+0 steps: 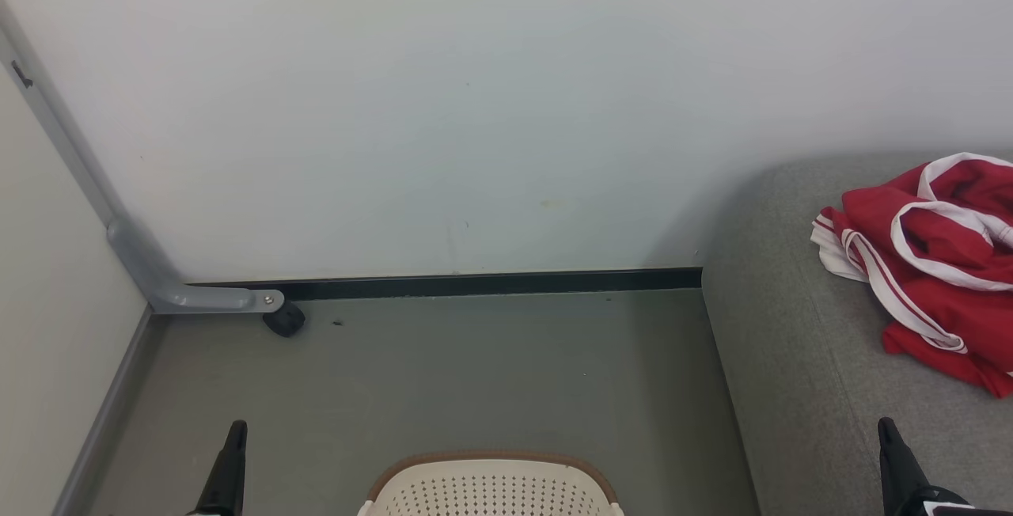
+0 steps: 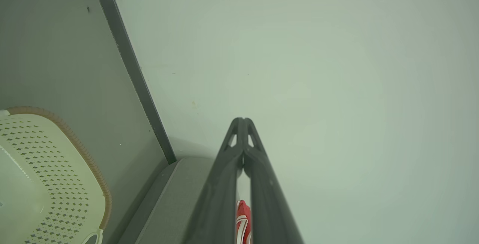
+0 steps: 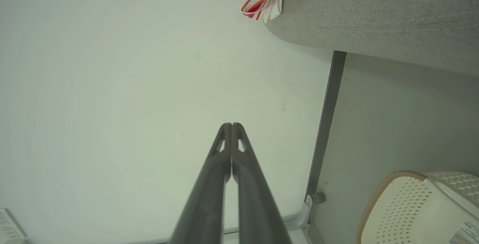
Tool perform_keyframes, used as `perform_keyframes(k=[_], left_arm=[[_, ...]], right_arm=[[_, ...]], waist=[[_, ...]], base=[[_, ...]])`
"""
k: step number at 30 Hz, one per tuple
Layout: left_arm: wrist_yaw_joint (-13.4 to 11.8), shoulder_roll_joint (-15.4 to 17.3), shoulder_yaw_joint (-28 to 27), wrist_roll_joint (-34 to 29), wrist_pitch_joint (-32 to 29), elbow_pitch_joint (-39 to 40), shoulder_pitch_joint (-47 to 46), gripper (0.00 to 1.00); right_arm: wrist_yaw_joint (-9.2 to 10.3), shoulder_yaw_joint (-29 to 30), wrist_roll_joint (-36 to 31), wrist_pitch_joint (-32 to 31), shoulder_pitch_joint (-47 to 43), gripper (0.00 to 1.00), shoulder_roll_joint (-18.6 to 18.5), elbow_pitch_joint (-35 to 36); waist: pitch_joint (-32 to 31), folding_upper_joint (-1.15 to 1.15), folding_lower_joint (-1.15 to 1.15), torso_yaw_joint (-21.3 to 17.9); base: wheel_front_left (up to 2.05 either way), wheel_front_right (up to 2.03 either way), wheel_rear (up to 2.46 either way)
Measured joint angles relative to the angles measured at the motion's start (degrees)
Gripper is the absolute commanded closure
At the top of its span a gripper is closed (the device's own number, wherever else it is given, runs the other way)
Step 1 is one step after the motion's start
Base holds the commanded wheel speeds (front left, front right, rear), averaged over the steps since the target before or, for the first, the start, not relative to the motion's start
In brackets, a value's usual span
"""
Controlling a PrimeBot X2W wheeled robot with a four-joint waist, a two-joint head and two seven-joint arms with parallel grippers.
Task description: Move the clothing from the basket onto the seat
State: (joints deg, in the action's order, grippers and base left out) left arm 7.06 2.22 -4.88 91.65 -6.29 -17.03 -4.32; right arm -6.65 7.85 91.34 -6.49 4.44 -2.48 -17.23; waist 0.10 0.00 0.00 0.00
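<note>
What I count from here
I see one basket [image 1: 491, 488], one seat [image 1: 791, 373], one heap of clothing [image 1: 926, 278] whose pieces I can't separate, two grippers, the left gripper [image 1: 237, 426] and the right gripper [image 1: 886, 424], and one caster wheel [image 1: 283, 318].

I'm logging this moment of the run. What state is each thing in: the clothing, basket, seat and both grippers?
clothing: crumpled in a heap on the seat, not held by either gripper.
basket: on the floor, no red fabric in the part that shows.
seat: carrying the clothing.
left gripper: shut, holding nothing.
right gripper: shut, holding nothing.
</note>
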Motion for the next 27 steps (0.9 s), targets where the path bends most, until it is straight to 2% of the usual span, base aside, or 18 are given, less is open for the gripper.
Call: perform_keyframes(k=[27], left_arm=[[0.00,0.00,0.00,0.01,0.00,-0.05,0.00,1.00]], right_arm=[[0.00,-0.01,0.00,0.00,0.00,1.00,0.00,0.00]], waist=[[0.00,0.00,0.00,0.00]], base=[[0.00,0.00,0.00]])
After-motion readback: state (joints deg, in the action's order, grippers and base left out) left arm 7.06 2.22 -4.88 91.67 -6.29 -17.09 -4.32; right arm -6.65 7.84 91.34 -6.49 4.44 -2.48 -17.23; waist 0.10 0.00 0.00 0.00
